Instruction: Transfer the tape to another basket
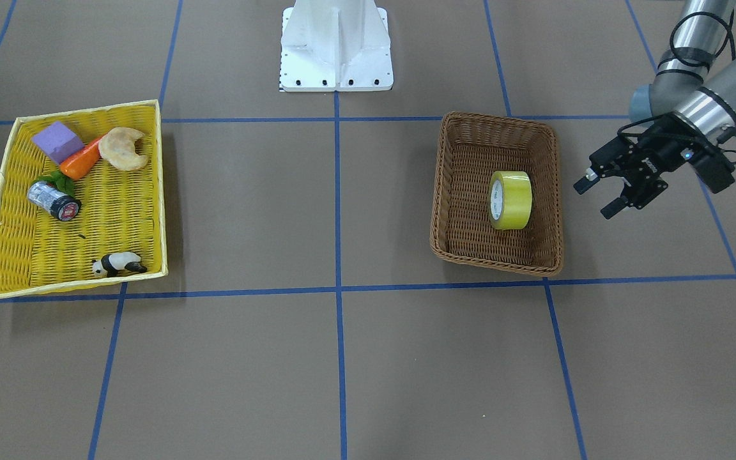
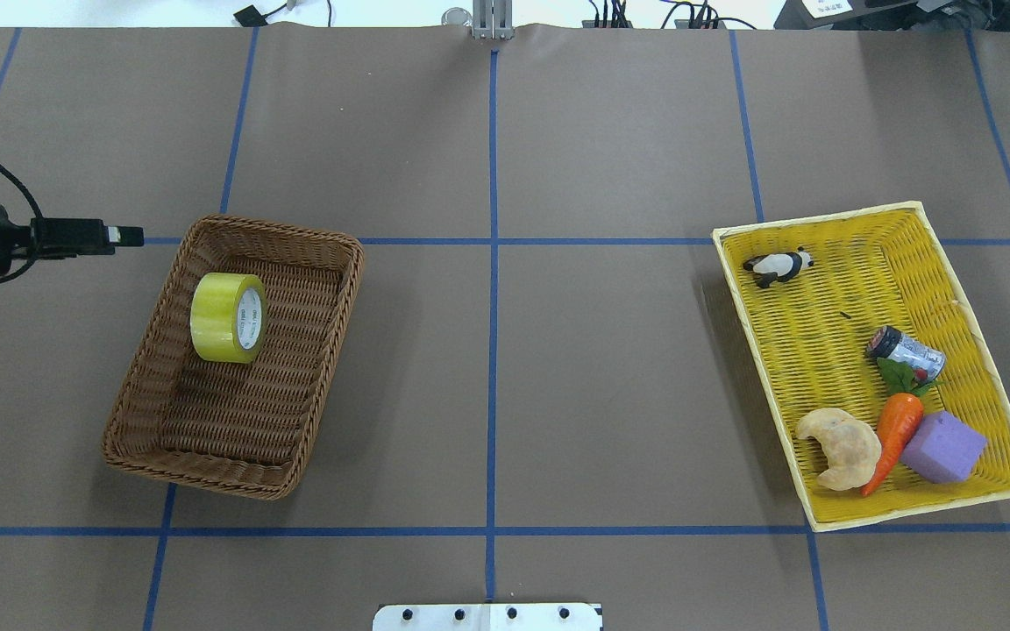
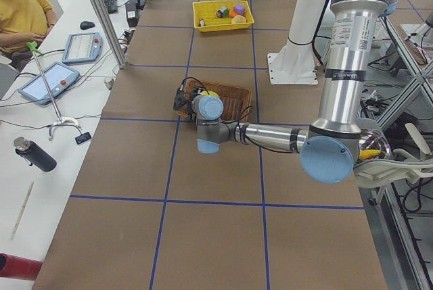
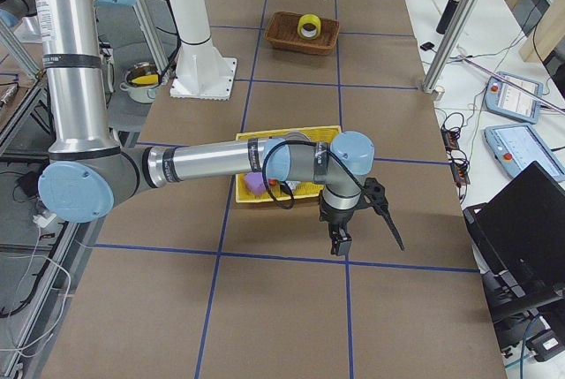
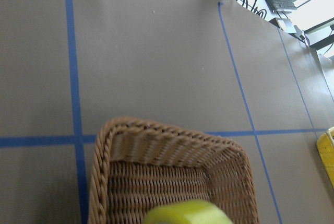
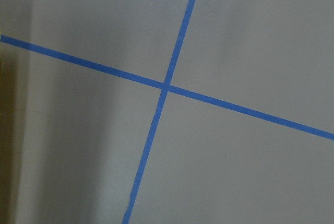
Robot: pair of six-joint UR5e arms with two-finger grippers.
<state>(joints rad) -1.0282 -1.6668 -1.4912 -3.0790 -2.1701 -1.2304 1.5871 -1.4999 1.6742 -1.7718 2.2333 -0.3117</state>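
Overhead exterior view, left to right: the left hand point(image 2: 124, 235) hovers near the bench's left end, just outside the brown basket point(image 2: 277, 230) and apart from its rim. The front-facing view shows its fingers point(image 1: 612, 208) spread open with nothing between them. Inside the basket, the tape point(image 2: 223, 317) stands on its edge on the woven floor, in the part nearer that hand, its white core facing the bench's middle. Bare bench separates it from the yellow basket point(image 2: 821, 219) near the right end, which holds a toy panda point(image 2: 778, 265), a small can point(image 2: 906, 352), a carrot point(image 2: 895, 429), a pastry point(image 2: 842, 447) and a purple block point(image 2: 943, 447), but no tape. The right hand point(image 4: 364, 233) appears only in the right side view, above the bench past the yellow basket; whether it is open or closed cannot be told. With the roll lying free in the brown basket and the left hand empty beside it, the transfer looks complete; all that seems left is for the arm to pull clear.
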